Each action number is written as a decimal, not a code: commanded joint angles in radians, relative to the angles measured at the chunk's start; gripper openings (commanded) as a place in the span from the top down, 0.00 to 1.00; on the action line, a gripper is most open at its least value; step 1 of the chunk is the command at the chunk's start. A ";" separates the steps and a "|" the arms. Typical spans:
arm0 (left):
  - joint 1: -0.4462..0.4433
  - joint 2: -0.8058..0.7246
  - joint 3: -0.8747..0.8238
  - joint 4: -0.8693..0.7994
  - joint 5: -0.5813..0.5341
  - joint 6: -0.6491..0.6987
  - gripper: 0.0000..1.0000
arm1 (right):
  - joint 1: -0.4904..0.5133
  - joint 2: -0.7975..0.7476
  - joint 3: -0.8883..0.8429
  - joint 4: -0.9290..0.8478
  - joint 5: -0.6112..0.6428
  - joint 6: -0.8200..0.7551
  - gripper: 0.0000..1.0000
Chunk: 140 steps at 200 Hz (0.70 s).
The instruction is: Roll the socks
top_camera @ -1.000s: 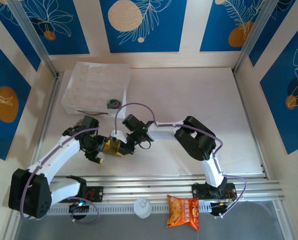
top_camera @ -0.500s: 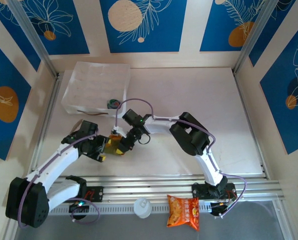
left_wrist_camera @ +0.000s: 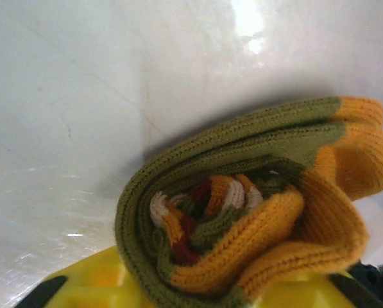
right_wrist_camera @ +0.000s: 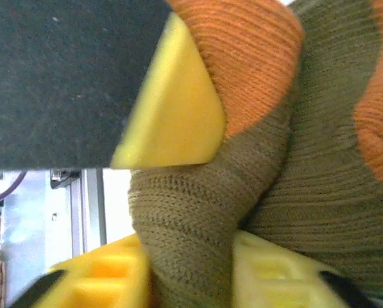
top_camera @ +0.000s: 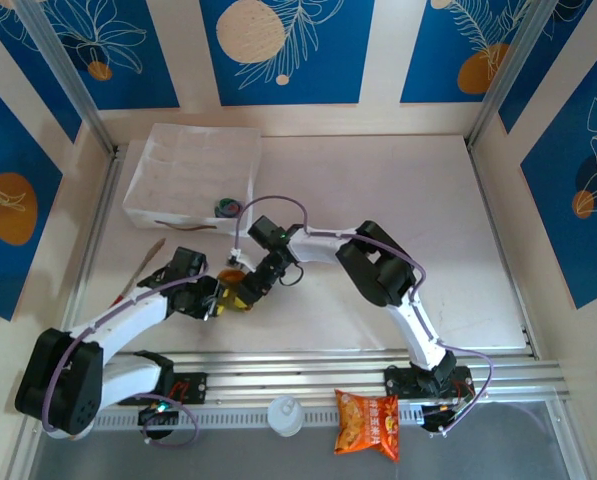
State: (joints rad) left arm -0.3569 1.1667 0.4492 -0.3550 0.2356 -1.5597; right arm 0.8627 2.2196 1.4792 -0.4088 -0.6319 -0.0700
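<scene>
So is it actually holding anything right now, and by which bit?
Yes: the olive-brown sock, rolled up. The right gripper clamps a fold of its olive fabric; the left gripper seems to pinch the roll itself.

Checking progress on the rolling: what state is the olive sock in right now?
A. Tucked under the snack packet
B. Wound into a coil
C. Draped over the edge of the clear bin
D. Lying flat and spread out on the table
B: the left wrist view shows the olive sock wound into a coil, with its striped layers spiralling at the middle.
</scene>
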 commanded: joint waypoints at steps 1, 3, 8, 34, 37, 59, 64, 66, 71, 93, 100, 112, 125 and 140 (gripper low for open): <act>-0.009 0.071 -0.101 -0.283 -0.057 -0.037 0.79 | 0.027 -0.106 -0.194 0.035 0.246 -0.048 0.56; -0.008 0.070 -0.102 -0.292 -0.057 -0.038 0.80 | 0.031 -0.125 -0.211 0.059 0.257 -0.054 0.56; -0.008 0.068 -0.103 -0.315 -0.059 -0.044 0.83 | 0.038 -0.174 -0.264 0.122 0.294 -0.072 0.53; 0.004 0.068 -0.107 -0.354 -0.041 -0.044 0.89 | 0.118 -0.448 -0.542 0.506 0.653 -0.252 0.29; 0.006 0.070 -0.105 -0.360 -0.040 -0.040 0.90 | 0.129 -0.470 -0.567 0.546 0.680 -0.282 0.25; 0.023 0.099 -0.077 -0.403 -0.042 -0.010 0.91 | 0.160 -0.525 -0.557 0.520 0.796 -0.442 0.06; 0.025 0.109 -0.070 -0.408 -0.040 -0.003 0.92 | 0.165 -0.525 -0.548 0.503 0.814 -0.466 0.01; 0.029 0.112 -0.067 -0.413 -0.039 0.002 0.92 | 0.168 -0.525 -0.548 0.503 0.821 -0.477 0.01; 0.031 0.123 -0.057 -0.423 -0.037 0.006 0.92 | 0.175 -0.527 -0.552 0.512 0.830 -0.508 0.01; 0.044 0.183 -0.007 -0.463 -0.028 0.035 0.93 | 0.204 -0.508 -0.553 0.558 0.855 -0.596 0.01; 0.049 0.203 0.011 -0.472 -0.027 0.045 0.93 | 0.213 -0.494 -0.531 0.543 0.854 -0.607 0.01; 0.059 0.241 0.038 -0.481 -0.021 0.060 0.93 | 0.230 -0.469 -0.503 0.540 0.854 -0.628 0.01; 0.070 0.279 0.060 -0.481 -0.013 0.074 0.94 | 0.252 -0.435 -0.472 0.548 0.863 -0.659 0.01; 0.081 0.315 0.079 -0.480 -0.006 0.087 0.94 | 0.270 -0.398 -0.428 0.536 0.860 -0.680 0.02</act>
State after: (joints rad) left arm -0.2928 1.3441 0.6117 -0.5385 0.3260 -1.5078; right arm 1.0977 1.7664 0.9821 0.1085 0.2001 -0.6582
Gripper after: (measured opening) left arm 0.165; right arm 0.995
